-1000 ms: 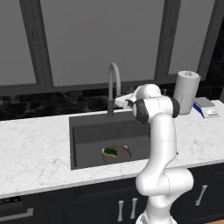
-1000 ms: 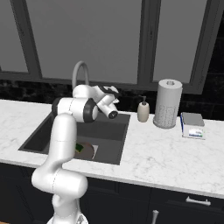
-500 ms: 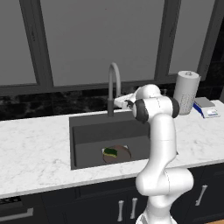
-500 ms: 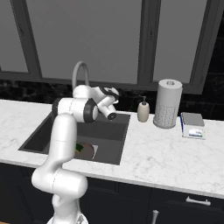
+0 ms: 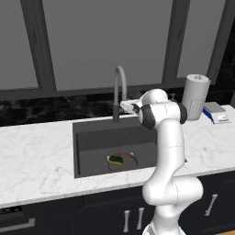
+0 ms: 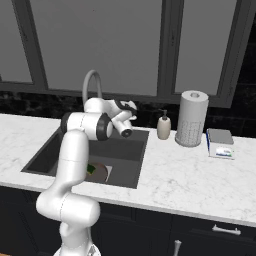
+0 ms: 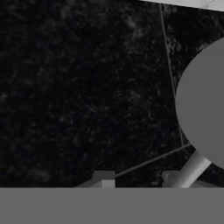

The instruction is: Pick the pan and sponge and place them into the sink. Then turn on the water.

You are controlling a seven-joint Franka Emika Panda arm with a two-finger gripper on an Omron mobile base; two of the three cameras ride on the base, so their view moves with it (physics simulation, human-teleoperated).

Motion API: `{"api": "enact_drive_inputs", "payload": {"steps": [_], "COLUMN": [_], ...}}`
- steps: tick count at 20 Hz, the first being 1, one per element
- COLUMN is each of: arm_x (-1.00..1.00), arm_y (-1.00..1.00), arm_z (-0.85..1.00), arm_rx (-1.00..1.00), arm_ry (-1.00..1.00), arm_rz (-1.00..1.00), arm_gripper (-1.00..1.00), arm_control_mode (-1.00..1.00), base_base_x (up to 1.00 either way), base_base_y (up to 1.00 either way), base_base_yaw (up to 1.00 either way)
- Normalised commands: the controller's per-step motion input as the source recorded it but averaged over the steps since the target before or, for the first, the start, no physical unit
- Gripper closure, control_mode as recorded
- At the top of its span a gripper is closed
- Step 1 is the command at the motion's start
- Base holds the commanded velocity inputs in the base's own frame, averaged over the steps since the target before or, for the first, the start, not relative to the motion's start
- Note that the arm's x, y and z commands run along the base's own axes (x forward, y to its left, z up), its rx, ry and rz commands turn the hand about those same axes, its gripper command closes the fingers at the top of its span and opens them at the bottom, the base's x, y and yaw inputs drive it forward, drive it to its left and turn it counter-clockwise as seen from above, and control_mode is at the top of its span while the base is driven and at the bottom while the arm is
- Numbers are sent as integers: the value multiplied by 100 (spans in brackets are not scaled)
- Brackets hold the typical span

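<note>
End effector (image 5: 125, 106) raised beside the tall grey gooseneck faucet (image 5: 118, 92), behind the large dark-grey rectangular sink (image 5: 92, 142).
Its fingers look nearly closed, but I cannot tell on what. The round dark-brown frying pan (image 5: 125, 163) lies on the sink bottom, the small green sponge (image 5: 115, 159) in it, white marble counter (image 5: 32, 156) around.

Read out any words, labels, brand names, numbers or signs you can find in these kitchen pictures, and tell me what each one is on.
No text can be read anywhere.
Soap-pump bottle: plain, no label.
Paper towel roll: a faint pattern, no words.
Box on the counter: blue and green patches along one edge, too small and blurred to read.
Faucet, sink, cabinet fronts: no markings.
</note>
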Motion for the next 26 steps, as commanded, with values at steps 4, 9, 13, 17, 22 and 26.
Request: {"api": "enact_drive_inputs", "payload": {"steps": [4,9,13,17,22,26], "arm_x": [49,46,43,45,41,41], "arm_y": [-87,-100,-100,-100,-100,-100], "arm_z": [-8,-13,-22,-37,-58,-73], "arm_rx": [15,20,23,20,13,13], "arm_ry": [11,11,10,9,7,7], "arm_rz": [-9,-4,0,0,0,0], "arm_gripper": [100,100,100,100,100,100], "arm_control_mode": [-100,-100,-100,-100,-100,-100], "base_base_x": [0,0,0,0,0,0], "base_base_y": [0,0,0,0,0,0], "base_base_yaw": [0,0,0,0,0,0]}}
